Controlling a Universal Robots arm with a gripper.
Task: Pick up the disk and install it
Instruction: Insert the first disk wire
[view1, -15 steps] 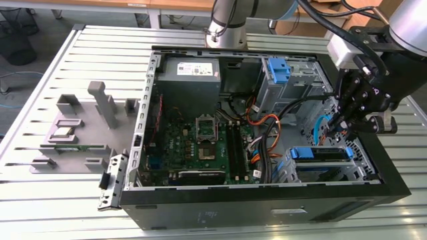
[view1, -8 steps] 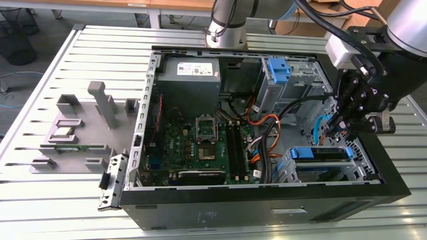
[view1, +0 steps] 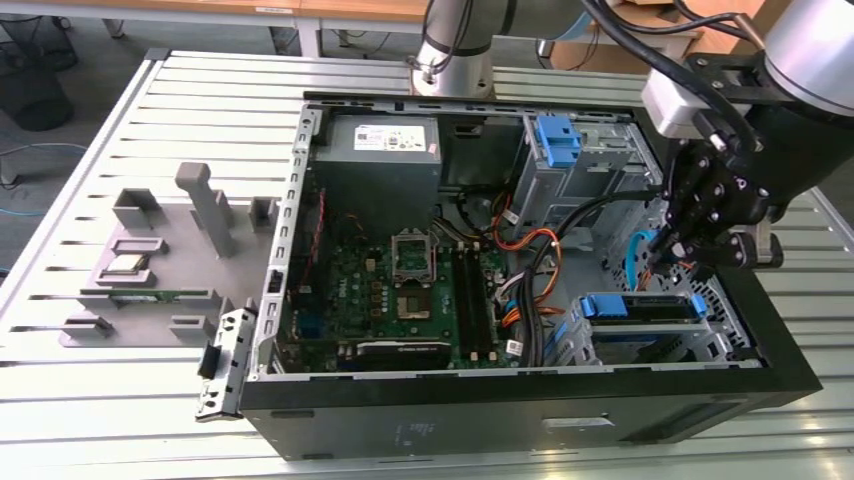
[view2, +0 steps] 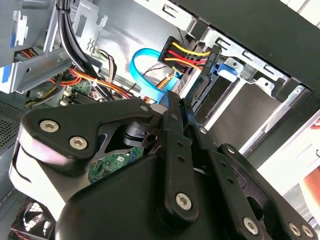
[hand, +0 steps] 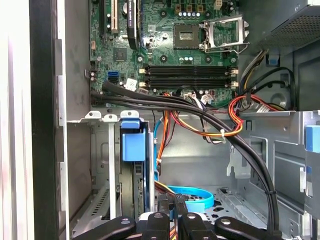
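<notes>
The computer case (view1: 534, 400) lies on its side on the slatted table (view1: 80, 400) with the side panel off, so that the motherboard (view1: 400, 290) and the drive bays face upward and can be reached from above.

The disk (view1: 645, 308) sits in the drive cage (view1: 727, 335) at the near corner of the case on the exterior view's right. In the first wrist view it stands on edge in its slot, the blue bracket tab (hand: 131, 140) facing the open side. From how it lies, the disk appears already seated in the bay.

A blue data cable (hand: 192, 196) and a bundle of red, yellow and black power wires (view2: 186, 54) run to a connector beside the cage. The cables are routed across the open interior and tied together, presumably to keep the bay entry free.

The gripper (view1: 705, 240) hangs above the case just over the cage, beside the blue cable. In the second wrist view the fingers (view2: 176, 112) stand nearly closed; whether the tips touch a cable or connector cannot be told.
</notes>
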